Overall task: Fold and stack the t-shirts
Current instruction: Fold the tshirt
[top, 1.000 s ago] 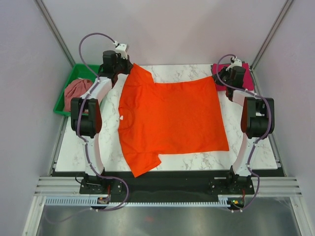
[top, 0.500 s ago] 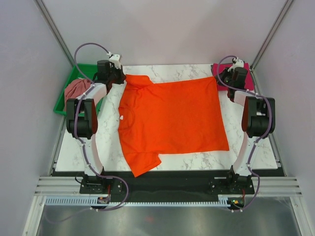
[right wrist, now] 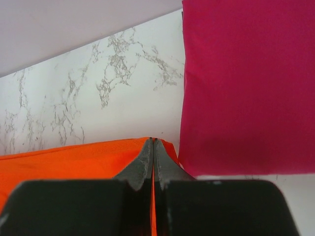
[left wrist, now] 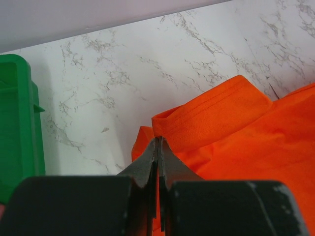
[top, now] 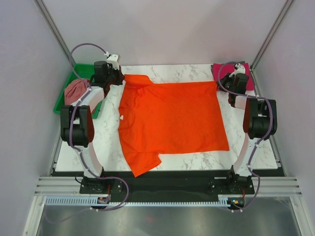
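Only thin edges caught: left tool [left wrist: 158, 143] pinching orange shirt [top: 172, 118] sleeve, right tool [right wrist: 153, 144] pinching corner; cloth possibly slipping out, sleeve bunching.

Marbled white worktop [top: 197, 161]: orange t-shirt [top: 172, 118] spread flat across the middle, folded magenta-pink t-shirt [right wrist: 246, 88] at the far right corner.

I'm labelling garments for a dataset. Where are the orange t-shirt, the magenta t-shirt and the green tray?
orange t-shirt [top: 172, 118], top external view, middle of its body.
magenta t-shirt [right wrist: 246, 83], right wrist view, middle of the flat cloth.
green tray [left wrist: 19, 128], left wrist view, its outer side wall.
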Tool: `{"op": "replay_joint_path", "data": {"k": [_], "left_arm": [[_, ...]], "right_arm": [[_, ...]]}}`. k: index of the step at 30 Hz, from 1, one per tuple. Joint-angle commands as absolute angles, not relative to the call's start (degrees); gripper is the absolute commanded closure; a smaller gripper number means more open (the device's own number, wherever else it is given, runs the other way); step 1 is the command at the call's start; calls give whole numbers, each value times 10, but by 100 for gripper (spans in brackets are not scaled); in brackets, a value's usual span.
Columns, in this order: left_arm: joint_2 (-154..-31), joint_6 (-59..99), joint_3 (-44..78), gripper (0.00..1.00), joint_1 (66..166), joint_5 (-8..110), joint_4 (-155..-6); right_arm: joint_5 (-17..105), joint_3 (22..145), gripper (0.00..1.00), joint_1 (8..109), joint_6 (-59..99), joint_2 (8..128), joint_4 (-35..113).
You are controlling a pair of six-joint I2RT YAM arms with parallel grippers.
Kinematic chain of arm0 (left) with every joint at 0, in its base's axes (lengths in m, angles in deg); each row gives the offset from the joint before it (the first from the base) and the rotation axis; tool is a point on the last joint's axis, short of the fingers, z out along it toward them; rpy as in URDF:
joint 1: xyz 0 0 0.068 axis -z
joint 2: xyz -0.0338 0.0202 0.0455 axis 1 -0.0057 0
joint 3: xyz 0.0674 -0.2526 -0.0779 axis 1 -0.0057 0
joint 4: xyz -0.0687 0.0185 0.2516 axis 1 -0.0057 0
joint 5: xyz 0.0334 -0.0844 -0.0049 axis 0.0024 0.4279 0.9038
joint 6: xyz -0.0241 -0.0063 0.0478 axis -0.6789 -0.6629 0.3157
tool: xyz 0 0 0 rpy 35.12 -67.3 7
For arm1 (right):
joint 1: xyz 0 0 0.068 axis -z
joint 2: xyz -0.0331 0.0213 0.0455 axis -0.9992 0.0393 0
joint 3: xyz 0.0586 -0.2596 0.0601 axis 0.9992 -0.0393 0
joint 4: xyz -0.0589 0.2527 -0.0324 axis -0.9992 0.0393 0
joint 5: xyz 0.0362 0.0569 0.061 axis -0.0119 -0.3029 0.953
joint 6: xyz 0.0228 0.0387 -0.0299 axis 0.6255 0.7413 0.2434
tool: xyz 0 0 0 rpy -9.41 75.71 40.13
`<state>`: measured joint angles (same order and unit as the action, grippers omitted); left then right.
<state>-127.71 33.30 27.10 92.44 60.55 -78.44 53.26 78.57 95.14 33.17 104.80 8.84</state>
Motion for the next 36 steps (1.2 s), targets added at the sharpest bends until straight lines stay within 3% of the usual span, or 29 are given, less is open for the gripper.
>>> {"op": "replay_joint_path", "data": {"k": [1, 17, 36], "left_arm": [[-1207, 350, 239, 98, 922, 586, -755], [-1097, 302, 109, 98, 923, 578, -870], [-1033, 268, 39, 98, 938, 587, -1097]], "right_arm": [[527, 757, 100, 955, 347, 1000, 39], [498, 609, 100, 954, 371, 885, 70], [487, 545, 100, 954, 359, 826, 171]]}}
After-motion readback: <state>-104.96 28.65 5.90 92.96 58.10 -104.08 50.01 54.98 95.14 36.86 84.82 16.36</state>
